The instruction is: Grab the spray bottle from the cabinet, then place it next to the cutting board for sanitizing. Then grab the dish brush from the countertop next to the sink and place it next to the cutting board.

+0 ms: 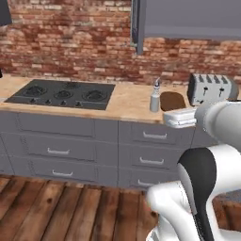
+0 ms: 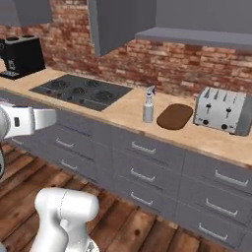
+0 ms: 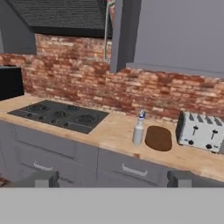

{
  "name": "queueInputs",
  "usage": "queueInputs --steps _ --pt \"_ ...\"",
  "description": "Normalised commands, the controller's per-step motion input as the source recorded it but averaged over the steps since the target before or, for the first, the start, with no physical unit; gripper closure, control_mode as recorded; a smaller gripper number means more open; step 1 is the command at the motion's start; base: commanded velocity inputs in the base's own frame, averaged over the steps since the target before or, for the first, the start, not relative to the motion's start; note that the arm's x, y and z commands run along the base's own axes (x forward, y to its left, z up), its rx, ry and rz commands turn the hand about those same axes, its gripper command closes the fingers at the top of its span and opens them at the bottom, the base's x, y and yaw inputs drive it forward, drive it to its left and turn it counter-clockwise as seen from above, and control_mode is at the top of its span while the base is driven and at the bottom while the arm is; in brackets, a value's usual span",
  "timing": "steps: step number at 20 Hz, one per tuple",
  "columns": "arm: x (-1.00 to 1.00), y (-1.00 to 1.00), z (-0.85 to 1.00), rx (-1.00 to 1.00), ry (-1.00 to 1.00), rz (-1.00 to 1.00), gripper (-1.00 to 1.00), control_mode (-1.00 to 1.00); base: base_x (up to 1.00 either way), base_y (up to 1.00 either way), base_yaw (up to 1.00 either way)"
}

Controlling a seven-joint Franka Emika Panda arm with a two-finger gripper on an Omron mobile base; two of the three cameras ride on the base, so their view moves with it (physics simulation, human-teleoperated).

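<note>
Spray bottle (image 3: 138,130) upright on countertop (image 3: 118,131), just left of cutting board (image 3: 158,138); first half looks done. My gripper (image 3: 113,178) released, empty, well back from counter. Dish brush, sink likely off-frame; drive base, find sink, approach brush handle from above.

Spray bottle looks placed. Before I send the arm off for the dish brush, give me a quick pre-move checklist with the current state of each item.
1. Spray bottle upright on the countertop: ok.
2. Bottle next to the cutting board, on its stove side, apart from it: ok.
3. Gripper open and holding nothing, back from the counter: ok.
4. Cabinet door hanging open above the counter, in the arm's possible path: not ok.
5. Dish brush and sink located: cannot tell.
6. Toaster on the board's far side, clear of the bottle: ok.
</note>
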Motion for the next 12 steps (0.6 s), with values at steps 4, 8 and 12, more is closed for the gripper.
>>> queueInputs --steps 4,8,12 --pt "0.00 0.00 0.00 0.00 0.00 0.00 -1.00 1.00 0.00 0.57 0.81" --pt "0.00 0.00 0.00 0.00 0.00 0.00 -1.00 1.00 0.02 0.59 0.83" --pt "0.00 0.00 0.00 0.00 0.00 0.00 -1.00 1.00 0.17 0.42 0.84"
